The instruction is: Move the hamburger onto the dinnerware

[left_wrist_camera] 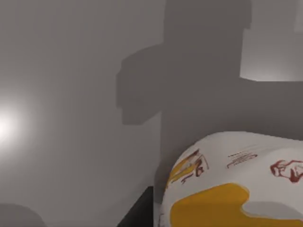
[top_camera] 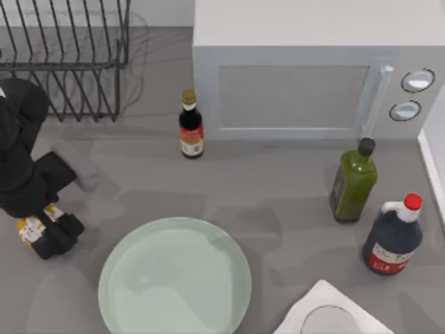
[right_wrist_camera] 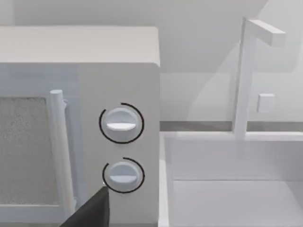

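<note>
Carrying step: the left gripper (top_camera: 50,233), at the desk's left edge in the top view, has its jaws pinching the hamburger (top_camera: 31,229); the wrapped lump sits between the dark fingers, just left of the plate. Whether it is lifted or resting on the desk (top_camera: 278,195) I cannot tell.

Microwave: the microwave (top_camera: 299,76) is the largest thing and stands well behind the work, so it should not interfere with a short sideways carry.

Plate: the pale mint-green plate (top_camera: 174,278) lies at the front, near the hamburger on its right. I judge the move wants a small lift to clear the raised rim, then travel right and a release over the middle of the plate, not near the edge.

Dish rack: the wire dish rack (top_camera: 69,56) stands behind the left arm; raising straight up keeps clear of it.

Bottles: a green bottle (top_camera: 353,182), a dark red-capped jug (top_camera: 393,238) and a small soy sauce bottle (top_camera: 191,125) stand away from the path.

Hamburger grip: soft paper may slip, so a steady carry seems wise.

Left wrist view: shows the wrapper (left_wrist_camera: 236,184) close, with its orange patch and red print, which the top view hides.

Right wrist view: shows the microwave's two dials (right_wrist_camera: 121,124) and a white sink beside it; the right gripper's jaw state I cannot tell.
</note>
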Motion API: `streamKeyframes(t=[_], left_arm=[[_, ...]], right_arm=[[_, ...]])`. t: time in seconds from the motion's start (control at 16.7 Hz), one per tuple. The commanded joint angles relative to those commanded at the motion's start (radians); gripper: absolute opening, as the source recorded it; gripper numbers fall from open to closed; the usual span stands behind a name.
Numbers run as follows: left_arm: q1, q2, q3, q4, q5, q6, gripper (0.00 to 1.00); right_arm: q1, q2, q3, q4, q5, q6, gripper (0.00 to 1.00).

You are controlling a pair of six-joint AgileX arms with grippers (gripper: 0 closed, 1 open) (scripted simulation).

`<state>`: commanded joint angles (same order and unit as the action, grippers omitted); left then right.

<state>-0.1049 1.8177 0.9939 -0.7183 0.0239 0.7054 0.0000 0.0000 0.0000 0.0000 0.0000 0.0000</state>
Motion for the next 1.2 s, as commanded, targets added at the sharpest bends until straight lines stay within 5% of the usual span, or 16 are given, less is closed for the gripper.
streamKeyframes(t=[0.54, 0.96, 1.2], left_arm=[[-0.003, -0.137, 0.225, -0.37, -0.001, -0.005, 0.0], [-0.005, -0.142, 0.235, -0.384, -0.001, -0.014, 0.0], [-0.051, -0.108, 0.269, -0.401, -0.004, -0.154, 0.0]], right_arm=[[0.0, 0.0, 0.0, 0.0, 0.0, 0.0, 1.0], [0.0, 0.0, 0.0, 0.0, 0.0, 0.0, 1.0], [0.0, 0.0, 0.0, 0.0, 0.0, 0.0, 1.0]])
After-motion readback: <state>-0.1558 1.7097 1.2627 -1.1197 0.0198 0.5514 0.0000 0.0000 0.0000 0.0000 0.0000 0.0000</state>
